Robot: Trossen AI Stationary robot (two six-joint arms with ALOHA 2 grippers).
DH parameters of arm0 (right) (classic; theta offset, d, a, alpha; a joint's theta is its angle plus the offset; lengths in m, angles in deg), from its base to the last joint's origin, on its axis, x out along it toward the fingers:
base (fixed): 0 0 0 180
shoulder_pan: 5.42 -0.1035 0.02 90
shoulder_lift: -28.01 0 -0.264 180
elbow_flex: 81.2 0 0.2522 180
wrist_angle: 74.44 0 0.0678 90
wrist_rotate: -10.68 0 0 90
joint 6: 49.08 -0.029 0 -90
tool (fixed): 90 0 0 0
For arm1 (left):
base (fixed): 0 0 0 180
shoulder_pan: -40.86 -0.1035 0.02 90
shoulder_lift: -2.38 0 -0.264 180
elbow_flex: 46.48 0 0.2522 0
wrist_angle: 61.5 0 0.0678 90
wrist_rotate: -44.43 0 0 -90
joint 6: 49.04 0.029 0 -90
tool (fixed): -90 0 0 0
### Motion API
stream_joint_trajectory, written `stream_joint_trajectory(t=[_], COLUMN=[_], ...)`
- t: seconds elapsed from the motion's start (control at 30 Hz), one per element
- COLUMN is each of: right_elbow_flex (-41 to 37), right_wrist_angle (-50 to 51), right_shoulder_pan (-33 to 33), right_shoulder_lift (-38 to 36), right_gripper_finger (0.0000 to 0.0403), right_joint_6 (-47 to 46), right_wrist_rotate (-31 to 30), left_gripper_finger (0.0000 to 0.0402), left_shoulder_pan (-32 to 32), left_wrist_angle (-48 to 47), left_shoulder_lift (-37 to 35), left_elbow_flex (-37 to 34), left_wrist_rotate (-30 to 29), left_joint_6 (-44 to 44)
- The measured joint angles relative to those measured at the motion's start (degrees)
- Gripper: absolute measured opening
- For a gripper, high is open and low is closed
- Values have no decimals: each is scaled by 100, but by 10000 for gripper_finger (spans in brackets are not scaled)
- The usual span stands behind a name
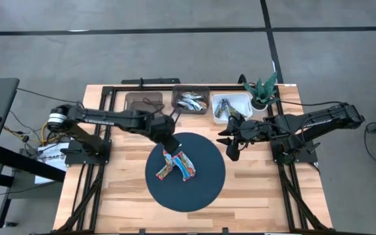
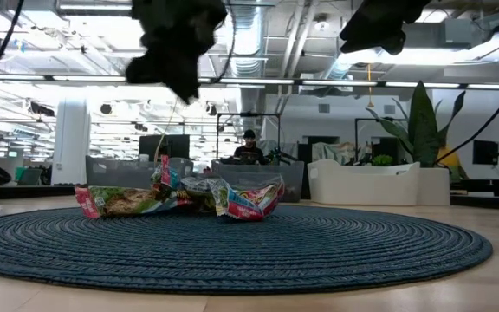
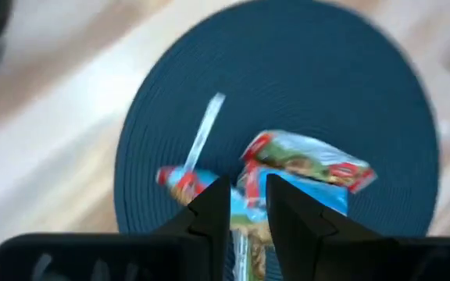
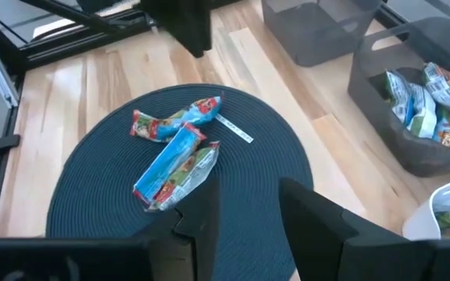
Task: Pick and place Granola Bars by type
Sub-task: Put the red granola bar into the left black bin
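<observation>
Shiny, crinkled wrappers made up the pile of bars (image 1: 177,164) near the middle of the blue woven mat (image 1: 204,189), overlapping one another. My left gripper (image 1: 169,142) hung just above the pile's far end, fingers apart by a narrow gap and holding nothing. I judged the step was to lift one bar: I wanted to come down on a single free end, since the foil would slip and neighbours might drag. The right gripper (image 1: 231,150) waited open by the mat's edge. Sorted bars lay in the grey bin (image 1: 191,102) and white bin (image 1: 230,106).
</observation>
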Motion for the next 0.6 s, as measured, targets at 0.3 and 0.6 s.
stream_joint_trajectory(t=[0.3,0.6], right_elbow_flex=[0,0], right_wrist_angle=[12,13], right_shoulder_pan=[2,2], right_shoulder_lift=[0,0], right_gripper_finger=[124,124], right_joint_6=[-6,0], right_wrist_rotate=[-2,0], left_gripper_finger=[137,221], left_shoulder_pan=[343,528], left_wrist_angle=[519,1097], left_shoulder_lift=[23,23], left_elbow_flex=[-629,-1427], left_wrist_rotate=[75,39], left_joint_6=[-1359,-2876])
